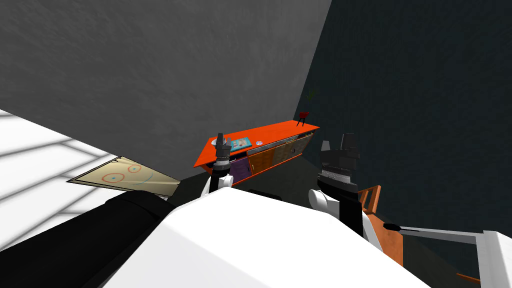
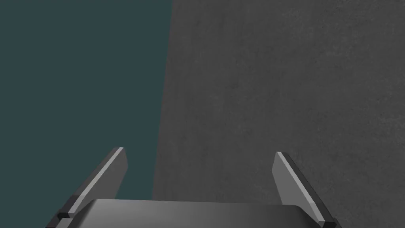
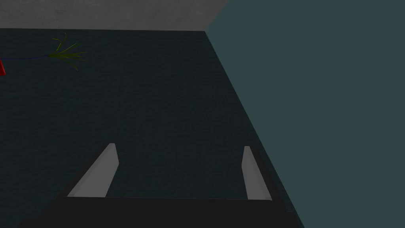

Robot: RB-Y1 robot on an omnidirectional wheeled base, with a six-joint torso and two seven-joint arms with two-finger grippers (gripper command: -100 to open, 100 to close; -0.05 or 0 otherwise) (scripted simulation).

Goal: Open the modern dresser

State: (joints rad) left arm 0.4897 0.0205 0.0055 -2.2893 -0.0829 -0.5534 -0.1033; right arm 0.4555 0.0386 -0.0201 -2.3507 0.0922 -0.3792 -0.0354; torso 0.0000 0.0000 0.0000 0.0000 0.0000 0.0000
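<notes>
approaching is judged to be the step in hand: nothing is gripped and nothing is touched yet. nearest, both arms are held up ahead of the chest. the left jaws are seen apart, one finger (image 2: 116,174) and its mate standing wide before a grey wall. the right jaws are likewise apart, a finger (image 3: 97,176) on either side of empty space before a dark wall. in the head view the left arm (image 1: 219,165) is seen against the dresser's left end, and the right arm (image 1: 340,172) is raised off its right end.

a black block (image 1: 75,245) lies low on the left, and an orange frame (image 1: 387,232), perhaps a chair, low on the right. a pale picture (image 1: 125,175) with red rings is hung on the white brick wall further out.

the dresser (image 1: 275,131) is found beyond the arms and well apart from them. it is long and orange and is set along the grey wall, near the corner with the dark wall. small things are laid on its top, a teal flat one (image 1: 241,143) among them. its fronts, purple (image 1: 241,169), orange (image 1: 261,161) and brown (image 1: 287,149), all appear shut. a small round knob can be made out on the brown front.

the next move is judged to call for the base to be brought close, a front to be chosen, and the open jaws to be set on its handle or edge before any pull is made.
</notes>
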